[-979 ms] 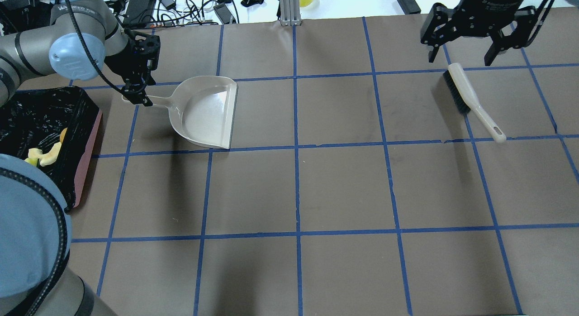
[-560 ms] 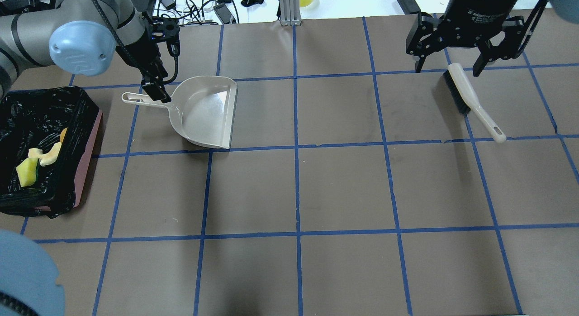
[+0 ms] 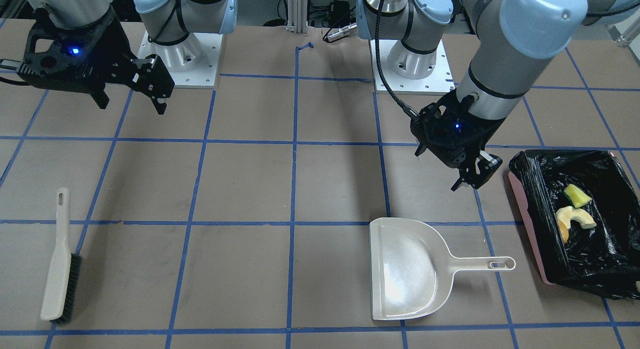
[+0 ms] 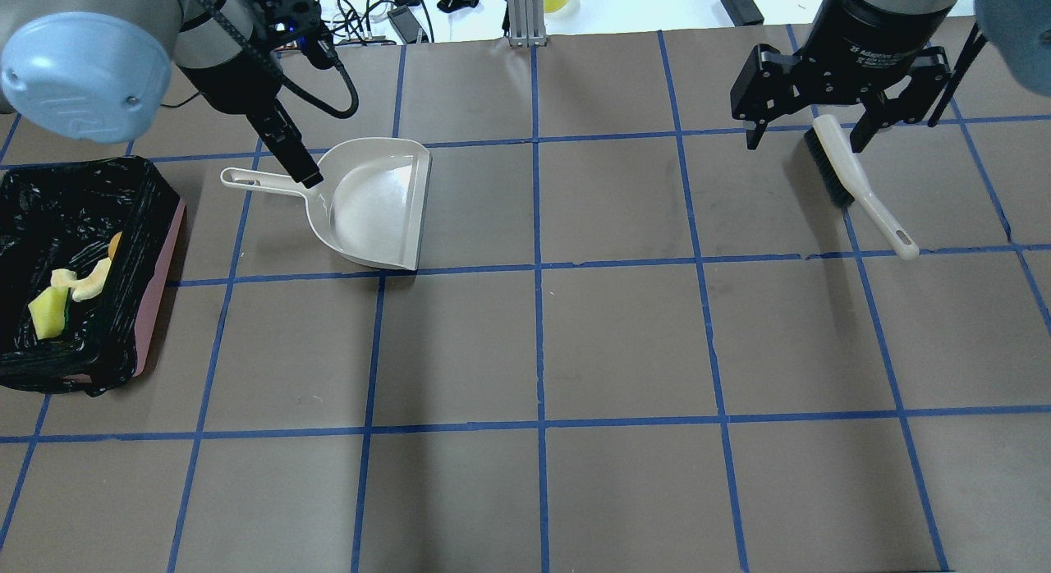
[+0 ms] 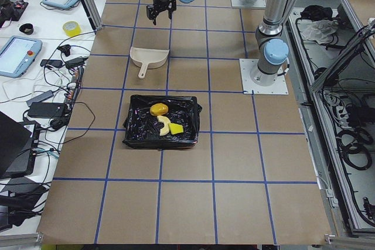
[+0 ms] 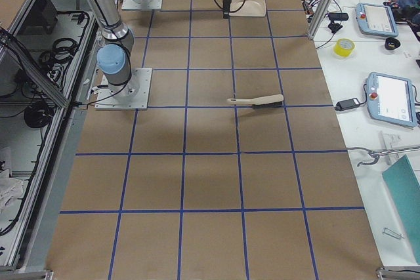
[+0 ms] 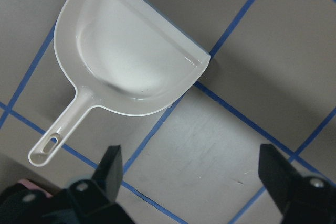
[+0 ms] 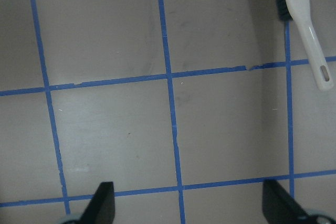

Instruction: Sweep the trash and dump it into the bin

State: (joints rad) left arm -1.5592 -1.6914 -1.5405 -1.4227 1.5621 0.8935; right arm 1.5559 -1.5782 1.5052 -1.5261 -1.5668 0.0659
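Left gripper (image 7: 191, 174) has lifted off the dustpan (image 4: 374, 208). 1.0 s ago it sat low at the handle's tip, and 0.6 s ago it was over the handle near the pan. Now it is higher, hanging above where the handle meets the pan, touching nothing. In the wrist view its fingers are spread wide with nothing between them. The dustpan has not moved: it lies flat on the table, empty, with its handle toward the bin (image 4: 164, 253). The bin sits apart from the dustpan on the handle side and has not moved. The left arm's elbow, which covered the bin's near end 1.0 s ago, is gone from the overhead view, so the whole black liner shows. All the trash is inside the bin. The croissant piece (image 4: 90, 281) touches the sponge wedge (image 4: 48, 314). The potato lump (image 4: 115, 245) is just beside the croissant piece, on the side nearer the dustpan. Right gripper (image 4: 805, 134) has drifted a little toward the dustpan since 1.0 s ago and shows larger in the overhead view. Its fingers are spread and empty, and it stays up in the air. Overhead it lines up with the head of the brush (image 4: 854, 179), though the front-facing view shows it clear of the brush. The brush lies well apart from the dustpan on its mouth side and has not moved.
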